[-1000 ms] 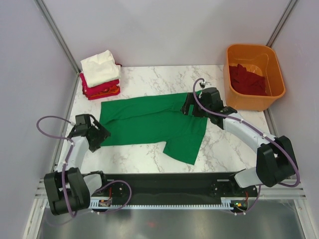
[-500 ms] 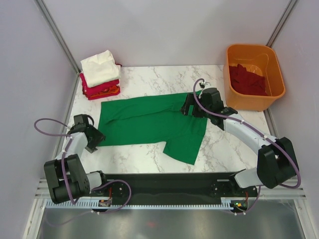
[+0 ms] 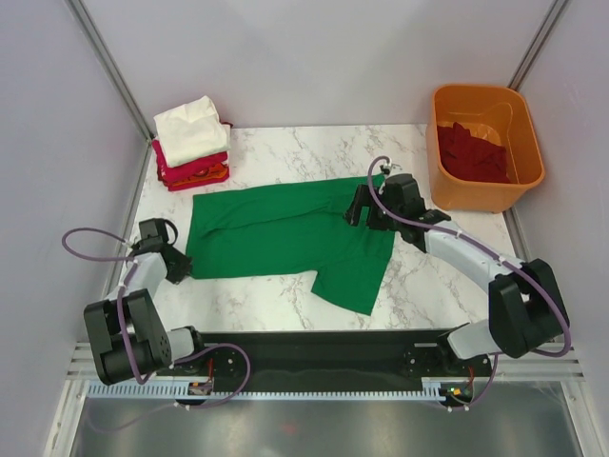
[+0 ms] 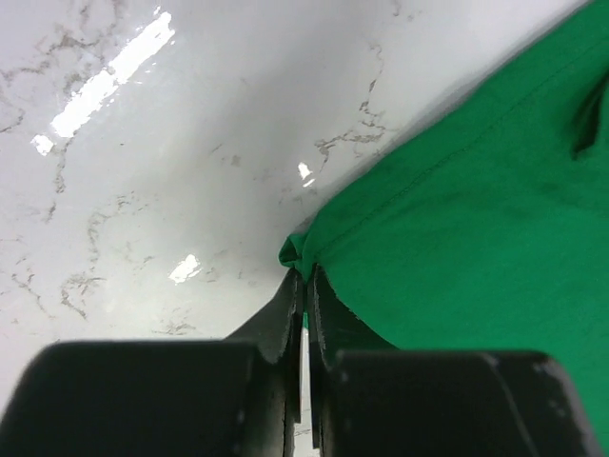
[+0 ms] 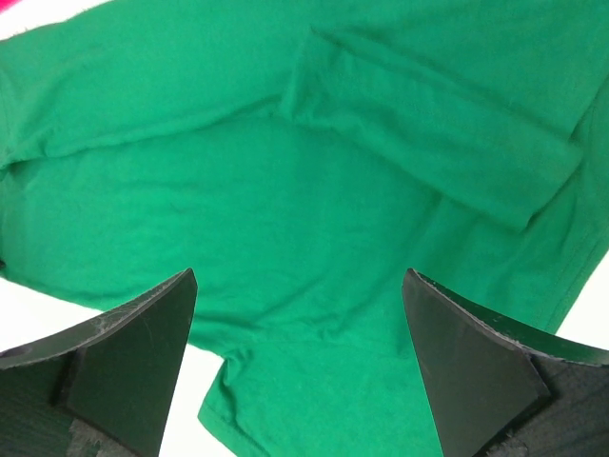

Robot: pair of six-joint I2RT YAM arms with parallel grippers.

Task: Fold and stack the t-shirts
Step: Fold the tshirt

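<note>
Left gripper (image 4: 303,278): jaws pinched together on the near-left corner of the green t-shirt (image 3: 285,238), low over the marble table (image 3: 285,143), with a nub of cloth poking out just past the tips. In the far-left corner I see the folded stack (image 3: 193,150): cream-white shirt (image 3: 190,129) on top, red shirt (image 3: 184,160) under it, orange shirt (image 3: 211,174) showing at the bottom edge. The green t-shirt lies spread flat mid-table, one flap reaching toward near-right. Right gripper (image 5: 300,281): jaws wide apart, holding nothing, over the shirt's far-right part by a folded-over flap. The tips don't touch cloth. Far right, the orange tub (image 3: 481,195) stands on the table with a dark maroon shirt (image 3: 471,152) crumpled inside.
</note>
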